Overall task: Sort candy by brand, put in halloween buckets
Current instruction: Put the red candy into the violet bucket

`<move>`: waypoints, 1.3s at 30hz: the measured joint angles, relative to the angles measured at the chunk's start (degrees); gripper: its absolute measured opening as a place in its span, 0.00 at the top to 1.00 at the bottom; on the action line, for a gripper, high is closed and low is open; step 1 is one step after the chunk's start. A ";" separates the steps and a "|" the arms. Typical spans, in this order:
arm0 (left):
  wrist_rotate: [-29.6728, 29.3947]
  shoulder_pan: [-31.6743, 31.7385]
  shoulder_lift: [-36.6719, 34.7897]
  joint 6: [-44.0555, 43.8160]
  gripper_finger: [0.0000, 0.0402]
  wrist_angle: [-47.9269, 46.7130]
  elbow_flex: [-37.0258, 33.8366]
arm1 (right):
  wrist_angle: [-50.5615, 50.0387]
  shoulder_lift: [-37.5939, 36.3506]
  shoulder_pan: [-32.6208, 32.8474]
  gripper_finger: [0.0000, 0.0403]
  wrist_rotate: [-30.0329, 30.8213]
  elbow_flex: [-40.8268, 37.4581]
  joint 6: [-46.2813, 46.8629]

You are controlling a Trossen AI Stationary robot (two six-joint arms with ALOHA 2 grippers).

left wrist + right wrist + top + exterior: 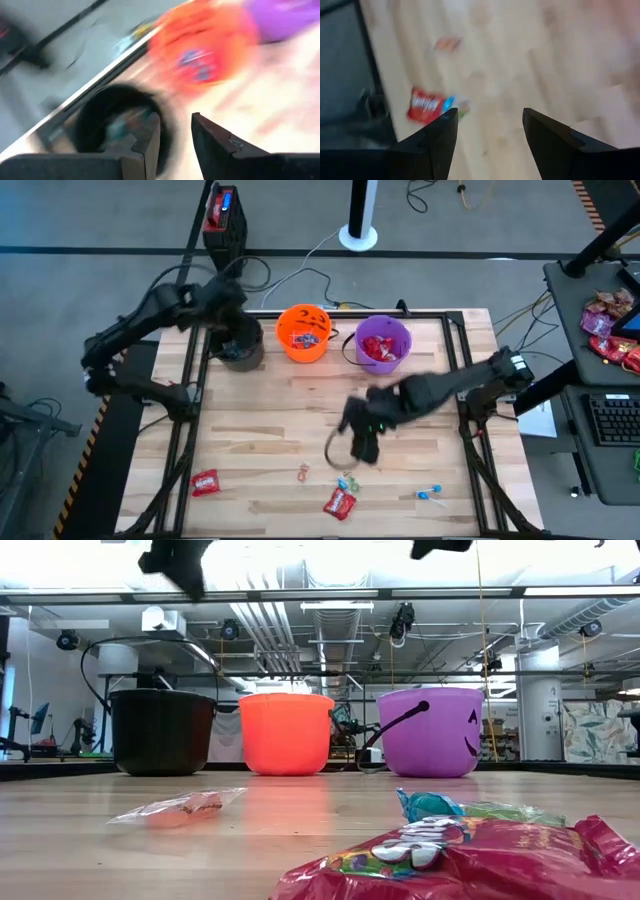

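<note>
Red packet: your nearest candy is the flat red packet (340, 502) at the worktop's front edge, long axis slanting front-left to back-right, crinkled glossy wrapper.
Second red packet: another (205, 482) lies well apart at the front left, long axis roughly across the worktop.
Blue pieces: small blue-wrapped sweets (431, 494) sit toward the front right; a pale clear-wrapped piece (303, 472) lies between the two packets.
Buckets: black bucket (240, 343), orange bucket (304, 332) and purple bucket (383, 343) stand in a row along the back edge, smooth round plastic with thin handles.
Only from above: you see candy inside the orange and purple buckets; the low view shows just their outer walls and part of the purple one's black face.
Right hand (362, 442): hangs over the worktop's middle, fingers (440, 137) spread apart and empty.
Left hand (237, 330): over the black bucket, fingers (150, 135) slightly parted, seemingly holding nothing, though blur hinders.
Worktop (270, 430): pale wooden planks.
</note>
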 joint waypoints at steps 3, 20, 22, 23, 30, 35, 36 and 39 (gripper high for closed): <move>1.24 -9.20 -3.18 -0.70 0.76 4.65 0.00 | 7.24 -0.02 4.12 0.46 -1.69 -5.77 2.26; -18.23 -50.75 -5.89 -3.40 0.76 14.69 -0.72 | 46.27 3.13 16.17 0.68 -3.49 -27.61 17.10; -19.20 -51.40 -4.98 -4.20 0.76 14.67 -0.76 | 47.18 5.53 16.27 0.71 -3.62 -25.70 14.61; -19.34 -51.44 -4.49 -4.50 0.76 14.63 -0.76 | 47.01 6.93 16.26 0.72 -3.72 -24.65 13.38; -19.58 -51.46 -2.05 -4.65 0.76 14.58 -0.76 | 40.22 17.17 16.09 0.78 -2.25 -14.06 -0.14; -20.07 -51.46 -1.50 -4.38 0.76 14.30 -0.76 | 28.82 23.97 15.88 0.73 -0.41 -5.13 -8.39; -20.08 -51.45 -1.49 -4.38 0.76 14.30 -0.76 | 27.69 25.15 15.77 0.71 -0.40 -3.70 -9.64; -20.14 -51.45 -1.49 -4.51 0.76 14.33 -0.76 | 24.81 28.37 15.50 0.64 -0.30 0.24 -12.46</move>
